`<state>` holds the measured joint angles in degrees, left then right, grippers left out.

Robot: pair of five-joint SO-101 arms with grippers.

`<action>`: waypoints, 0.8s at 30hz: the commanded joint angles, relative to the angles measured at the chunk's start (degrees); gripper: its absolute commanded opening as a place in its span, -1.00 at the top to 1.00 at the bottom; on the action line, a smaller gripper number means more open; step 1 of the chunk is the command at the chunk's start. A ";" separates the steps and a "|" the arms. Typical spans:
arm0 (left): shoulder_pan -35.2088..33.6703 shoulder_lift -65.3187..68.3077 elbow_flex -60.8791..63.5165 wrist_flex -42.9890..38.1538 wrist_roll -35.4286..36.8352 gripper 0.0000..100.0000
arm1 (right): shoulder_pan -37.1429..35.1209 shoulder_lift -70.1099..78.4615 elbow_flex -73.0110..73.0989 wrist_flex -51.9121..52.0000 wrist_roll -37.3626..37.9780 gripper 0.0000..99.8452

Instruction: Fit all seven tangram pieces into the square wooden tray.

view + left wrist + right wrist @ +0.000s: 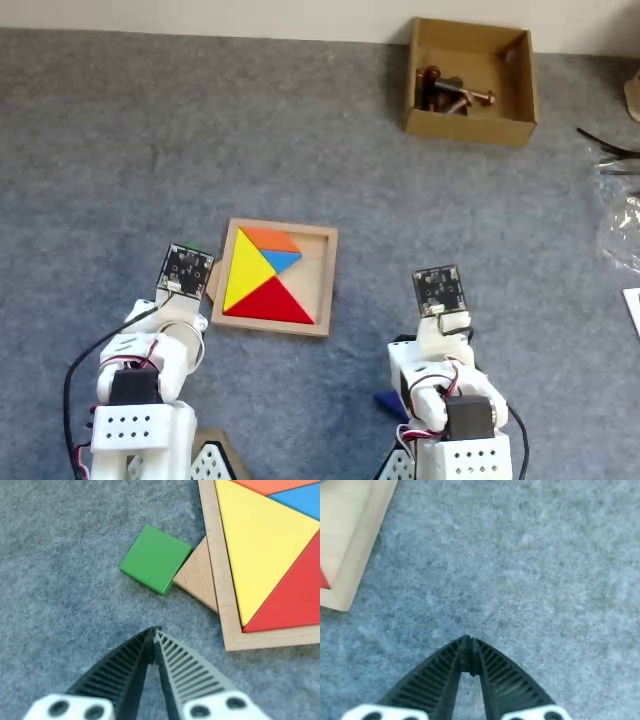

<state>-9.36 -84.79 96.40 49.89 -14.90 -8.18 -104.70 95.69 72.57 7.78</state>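
The tray [331, 282] lies mid-table, partly filled. The yellow triangle [243, 275], red triangle [272, 302], orange piece [268, 238] and blue piece [282, 261] sit flush in its 9 o'clock half, and the 3 o'clock half is bare wood. The green square [155, 558] and wooden triangle [198, 575] lie on the mat [120, 130] outside the tray's 9 o'clock wall. They touch each other, and the triangle rests against the wall. The left gripper [154, 629] is near the square with jaws clenched on nothing. It is judged to be staged for these two pieces and must open first. The right gripper [468, 639], likewise clenched and empty, is over bare mat at the tray's 4 o'clock, probably to keep the open half unobstructed. A dark blue piece [389, 403] lies at 5 o'clock beside the right arm's base. It is judged to be the seventh piece and that arm's job.
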 commanded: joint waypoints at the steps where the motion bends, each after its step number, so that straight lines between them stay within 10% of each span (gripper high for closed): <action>1: 0.66 -0.84 1.27 0.35 -0.44 0.99 | 1.36 -0.48 6.37 -1.89 -0.09 0.99; 10: 0.66 -0.84 1.27 0.35 -0.44 0.99 | 16.84 -0.48 6.55 -18.95 16.44 0.98; 24: 0.66 -0.84 1.27 0.35 -0.44 0.99 | 23.34 -0.13 1.36 -17.89 17.58 0.98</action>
<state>-9.36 -84.79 96.40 49.89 -14.90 13.98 -104.70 95.69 51.21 24.48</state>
